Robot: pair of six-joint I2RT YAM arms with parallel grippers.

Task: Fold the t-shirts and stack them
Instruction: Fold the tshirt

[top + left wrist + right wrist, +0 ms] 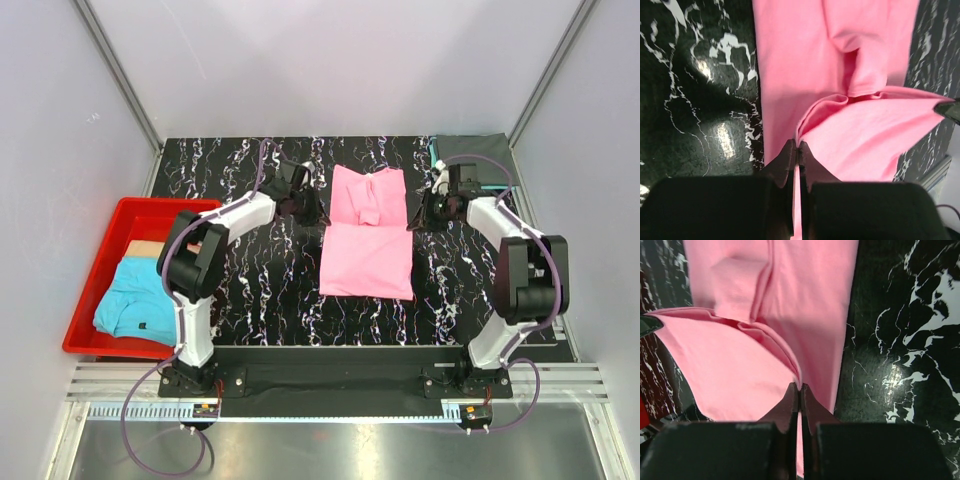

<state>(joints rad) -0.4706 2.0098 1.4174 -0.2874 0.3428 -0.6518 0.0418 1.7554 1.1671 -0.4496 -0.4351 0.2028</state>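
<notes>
Both arms meet at the pink t-shirt (365,250), which lies in the middle of the black marbled table (250,290) with its long axis running from your near edge towards the far wall. The left gripper (308,207) is clamped on the shirt's left edge and the right gripper (421,215) on its right edge. Each wrist view shows the jaws pressed together on a thin lip of pink cloth.

The two pinch points sit level with each other about halfway along the shirt, so the line between them crosses the long axis squarely. The smooth near half lies on your side of that line. The far half, with a rumpled tuck down its centre, lies beyond the fingertips. Judged from this, any coming fold travels along the long axis, and both arms must move evenly to keep the edge straight.

Neither arm is nearer, since each holds its own side.

You cannot tell how many layers each jaw has caught, because the fingers cover the bite. The red bin (150,215) on the left holds a light blue t-shirt (135,300), and the left arm partly hides a pale item behind it. A dark grey cloth (475,148) sits in the far right corner, and its shape is hard to make out.
</notes>
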